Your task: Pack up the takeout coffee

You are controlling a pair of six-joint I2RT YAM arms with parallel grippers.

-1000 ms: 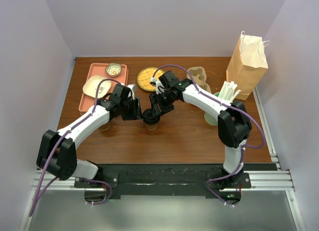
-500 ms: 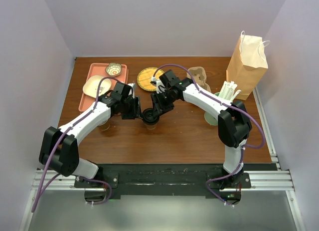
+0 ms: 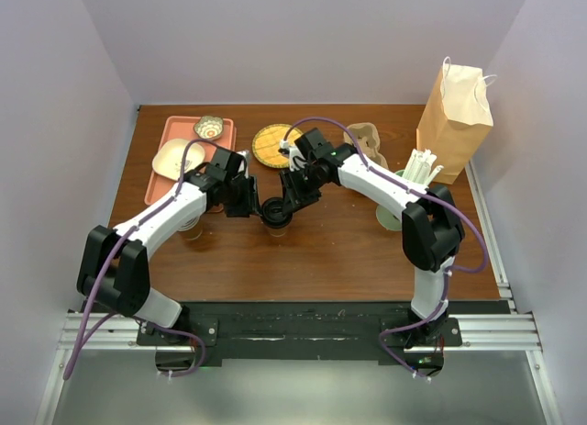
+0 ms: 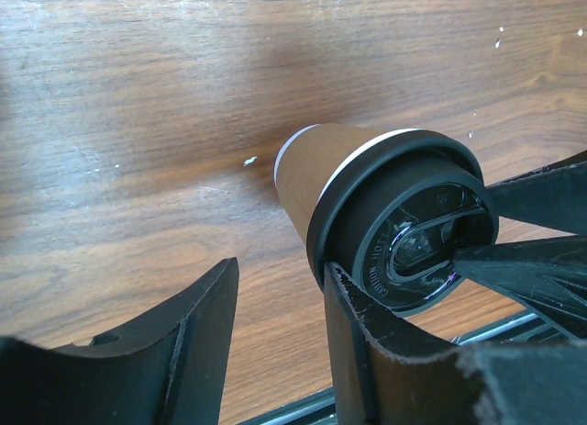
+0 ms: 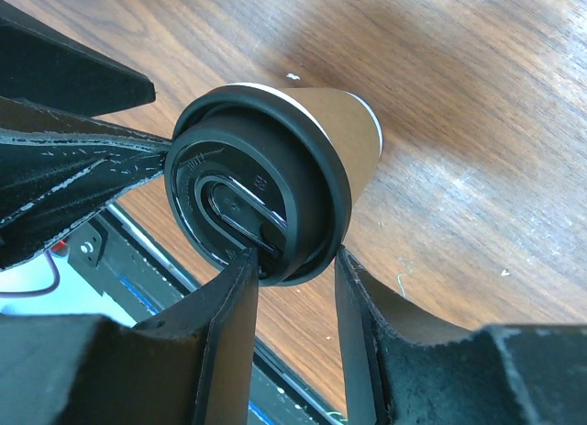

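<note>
The takeout coffee (image 3: 276, 214), a tan paper cup (image 4: 316, 168) under a round black lid (image 5: 252, 200), stands upright at the table's middle. My right gripper (image 5: 293, 258) comes from the far right and is shut on the lid's rim, one finger on the lid's top and the other against its outer edge. My left gripper (image 4: 282, 269) sits just left of the cup and is open. Nothing lies between its fingers (image 4: 358, 352), though the right-hand one touches the lid's rim from outside. In the top view the right gripper head hides only the lid's right edge.
A brown paper bag (image 3: 456, 108) stands at the far right, with a pale-green cup of straws (image 3: 404, 191) in front of it. A cardboard carrier (image 3: 367, 140), a round yellow disc (image 3: 273, 145) and a pink tray (image 3: 183, 159) holding dishes line the back. Paper cups (image 3: 191, 228) sit under my left arm.
The right jaws have narrowed onto the lid's rim. My left arm has swung a little toward the far side, its gripper staying beside the cup.
</note>
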